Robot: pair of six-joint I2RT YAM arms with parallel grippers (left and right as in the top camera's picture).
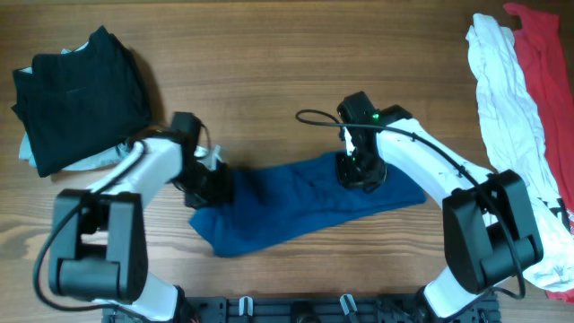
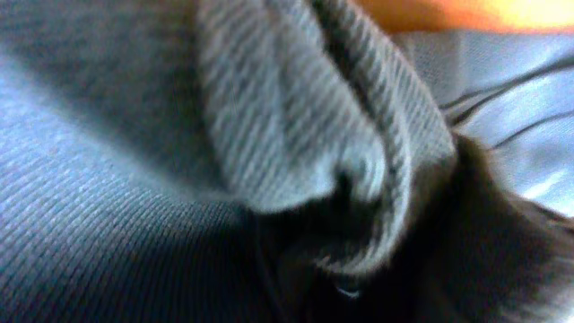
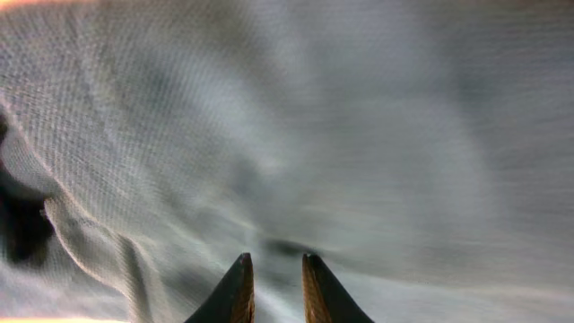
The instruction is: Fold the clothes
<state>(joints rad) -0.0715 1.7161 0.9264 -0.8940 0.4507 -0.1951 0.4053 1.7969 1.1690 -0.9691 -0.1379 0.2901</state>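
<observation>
As left fingers (image 1: 211, 187) clamp it, blue shirt (image 1: 296, 205) lies left-right; right fingers (image 3: 235, 292) nearly together.

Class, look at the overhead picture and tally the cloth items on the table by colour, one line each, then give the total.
blue garment: 1
black garment: 1
white garment: 1
red garment: 1
pale cloth showing from under the black one: 1
Total: 5
</observation>
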